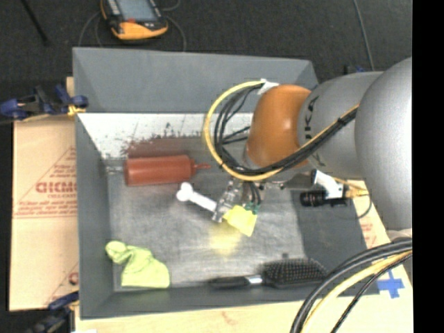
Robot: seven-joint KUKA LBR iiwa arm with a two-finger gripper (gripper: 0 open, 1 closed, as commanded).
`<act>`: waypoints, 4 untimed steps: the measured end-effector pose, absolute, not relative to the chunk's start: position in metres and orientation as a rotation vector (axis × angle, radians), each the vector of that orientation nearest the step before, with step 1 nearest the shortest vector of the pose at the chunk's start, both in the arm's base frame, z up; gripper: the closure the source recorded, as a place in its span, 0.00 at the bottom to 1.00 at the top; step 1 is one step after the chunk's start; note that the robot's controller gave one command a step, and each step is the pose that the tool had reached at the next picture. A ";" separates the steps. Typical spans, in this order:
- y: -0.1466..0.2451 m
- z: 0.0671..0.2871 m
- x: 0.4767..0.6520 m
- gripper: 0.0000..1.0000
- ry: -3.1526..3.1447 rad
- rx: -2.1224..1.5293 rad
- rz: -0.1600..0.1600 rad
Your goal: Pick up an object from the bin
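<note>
My gripper (238, 211) hangs near the middle of the bin, below the orange wrist cover. Its fingers are shut on a small yellow wedge-shaped piece (241, 221), which sticks out beneath the fingertips. A faint yellow glow lies on the bin floor just below and left of it. A white bone-shaped toy (195, 198) lies immediately left of the gripper, its right end touching the left finger (226, 208). A red squeeze bottle (159, 169) lies on its side further up and left, nozzle pointing right.
A yellow-green crumpled cloth (137, 264) sits in the front left corner. A black hairbrush (277, 274) lies along the front wall to the right. The arm and its cables cover the bin's right side.
</note>
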State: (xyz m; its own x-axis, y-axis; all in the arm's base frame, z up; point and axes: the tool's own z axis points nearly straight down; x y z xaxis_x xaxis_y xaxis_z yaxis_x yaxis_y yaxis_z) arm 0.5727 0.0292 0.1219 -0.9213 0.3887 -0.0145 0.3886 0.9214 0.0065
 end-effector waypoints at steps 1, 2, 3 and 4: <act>0.031 0.132 0.564 1.00 3.046 0.816 -0.006; 0.037 0.197 0.574 1.00 3.100 0.508 -0.003; 0.031 0.192 0.576 1.00 3.069 0.569 0.007; 0.032 0.202 0.589 1.00 3.107 0.513 -0.005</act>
